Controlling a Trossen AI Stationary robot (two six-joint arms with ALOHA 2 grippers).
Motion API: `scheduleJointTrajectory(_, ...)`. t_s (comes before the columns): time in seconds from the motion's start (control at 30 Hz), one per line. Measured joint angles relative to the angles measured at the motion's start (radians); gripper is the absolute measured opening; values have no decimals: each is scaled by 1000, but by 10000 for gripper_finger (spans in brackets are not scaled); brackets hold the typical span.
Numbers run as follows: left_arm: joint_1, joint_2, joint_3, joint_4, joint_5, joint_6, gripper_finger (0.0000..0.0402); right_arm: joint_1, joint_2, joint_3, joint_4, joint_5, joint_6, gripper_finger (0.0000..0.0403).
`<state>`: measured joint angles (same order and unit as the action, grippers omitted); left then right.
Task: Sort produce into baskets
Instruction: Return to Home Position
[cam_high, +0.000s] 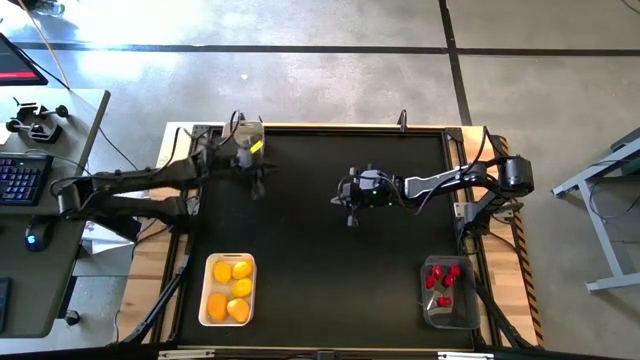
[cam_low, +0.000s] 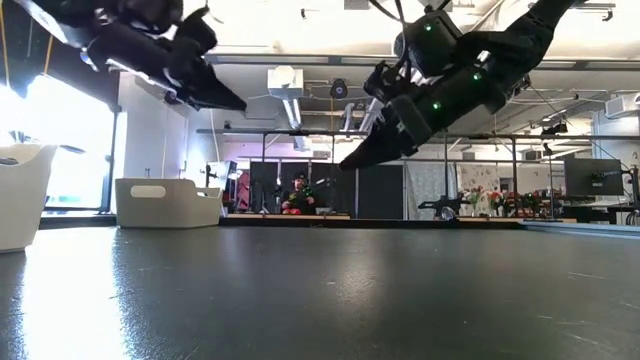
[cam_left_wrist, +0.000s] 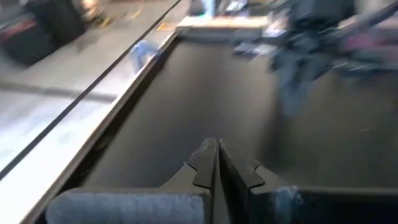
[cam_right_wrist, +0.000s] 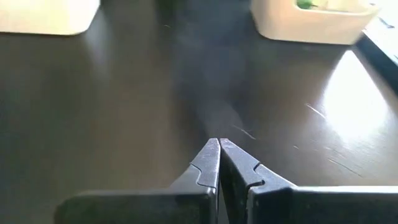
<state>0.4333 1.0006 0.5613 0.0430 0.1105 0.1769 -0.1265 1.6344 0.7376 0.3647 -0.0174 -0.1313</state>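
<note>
White round-cornered tray, near left, long axis running near-to-far, held yellow-orange lemon-like ovals. Clear greyish plastic bin, near right, same orientation, held small red pieces. Beige tub, far left, held green piece. Left gripper hung beside tub, jaws closed, empty. Right gripper hung above centre of black table, jaws closed, empty.

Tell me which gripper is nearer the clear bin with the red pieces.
Right. The right gripper hangs over the middle of the table, diagonally off the clear bin; the left gripper is farther away, over the table's left side.
</note>
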Motion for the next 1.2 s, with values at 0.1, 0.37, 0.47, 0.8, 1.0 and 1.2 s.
scheduleJointTrajectory(0.1,-49,-37,-80,110,43,-9,1,0,-3,0,6,-47,-5,0)
scheduleJointTrajectory(0.37,-143,-56,-236,376,45,-26,0,4,-150,0,-138,-36,-19,0)
scheduleJointTrajectory(0.47,-165,-56,-267,437,45,-19,0,15,-221,-59,-72,-2,-35,0)
scheduleJointTrajectory(0.8,-192,-55,-323,507,76,9,0,16,-552,-476,266,-23,49,0)
scheduleJointTrajectory(1.0,-212,-35,-374,638,89,-6,0,16,-794,-638,299,14,56,0)
scheduleJointTrajectory(1.2,-214,-42,-422,696,90,-41,0,16,-1020,-727,217,68,63,0)
